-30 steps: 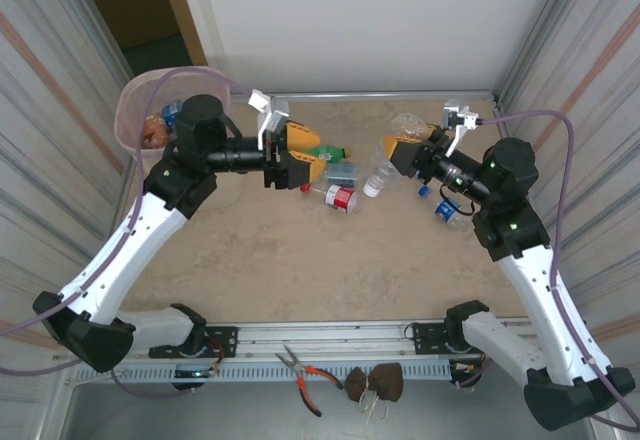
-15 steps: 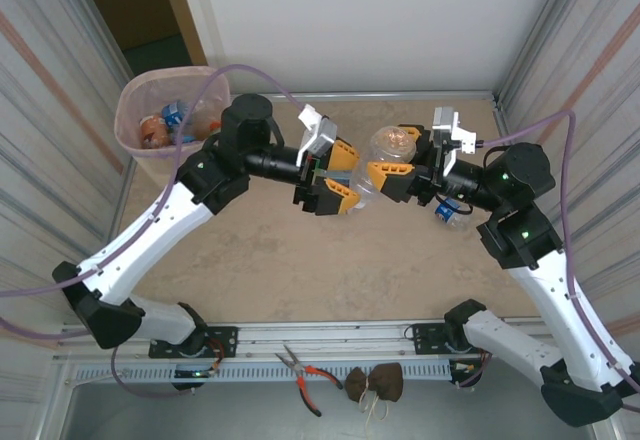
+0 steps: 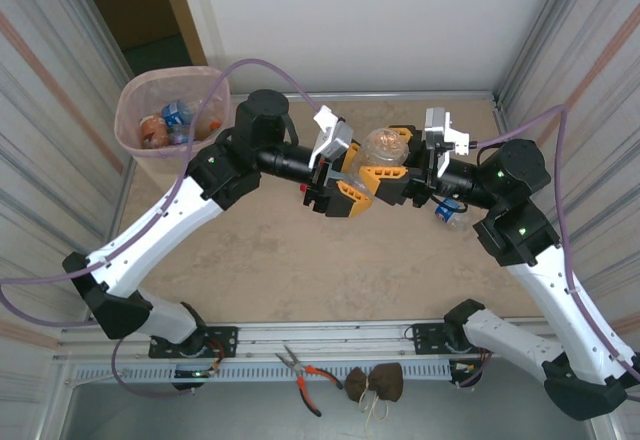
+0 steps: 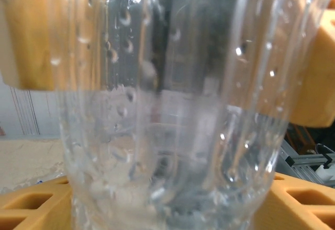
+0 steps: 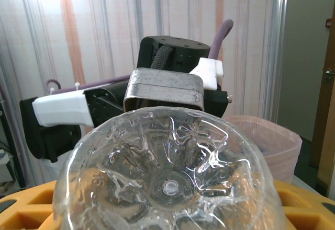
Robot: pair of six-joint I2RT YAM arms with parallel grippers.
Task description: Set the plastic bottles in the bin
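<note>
A clear plastic bottle hangs above the table's middle between both grippers. My right gripper is shut on it, and the bottle's ribbed base faces that wrist camera between the yellow fingers. My left gripper has come in from the left, its yellow fingers lying against both sides of the bottle. The pink bin stands at the far left corner with several bottles inside. Another bottle with a blue label lies under the right arm.
The bin's rim shows behind the left wrist in the right wrist view. Pliers and a brown lump lie on the rail at the near edge. Corrugated walls close in both sides.
The left arm moved a little rightward near the centre. The right arm brought the clear bottle leftward to meet it. The left jaws widened, then closed in around the bottle.
</note>
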